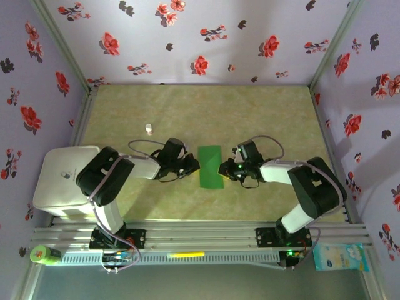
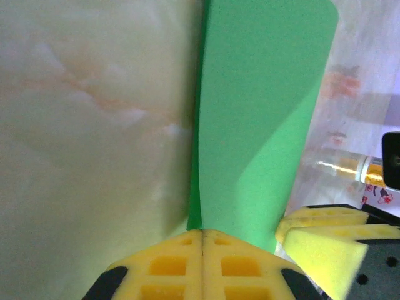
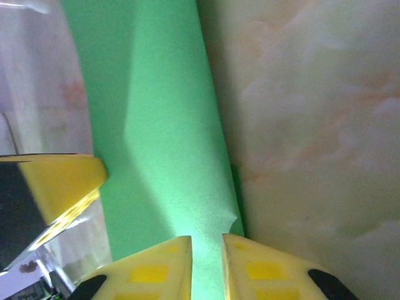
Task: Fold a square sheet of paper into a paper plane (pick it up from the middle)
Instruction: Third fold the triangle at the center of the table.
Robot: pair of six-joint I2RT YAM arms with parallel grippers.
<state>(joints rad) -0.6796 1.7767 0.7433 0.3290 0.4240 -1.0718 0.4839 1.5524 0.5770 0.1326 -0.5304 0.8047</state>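
The square sheet of paper (image 1: pixel 210 166) is bright green and shows as a narrow upright rectangle at the table's middle, between both grippers. My left gripper (image 1: pixel 195 165) touches its left edge. In the left wrist view the yellow jaws (image 2: pixel 202 232) are pressed together, and the paper (image 2: pixel 256 119) comes out from between them. My right gripper (image 1: pixel 223 169) is at the paper's right edge. In the right wrist view its jaws (image 3: pixel 207 240) stand slightly apart, with the paper (image 3: pixel 162 125) running through the gap. The paper's edge has a small dent just above the right jaw.
A tiny white bottle (image 1: pixel 149 129) stands on the beige table (image 1: pixel 262 112) behind the left arm. A white box (image 1: pixel 62 178) sits at the left edge. Floral walls enclose three sides. A rail (image 1: pixel 200 237) runs along the near edge.
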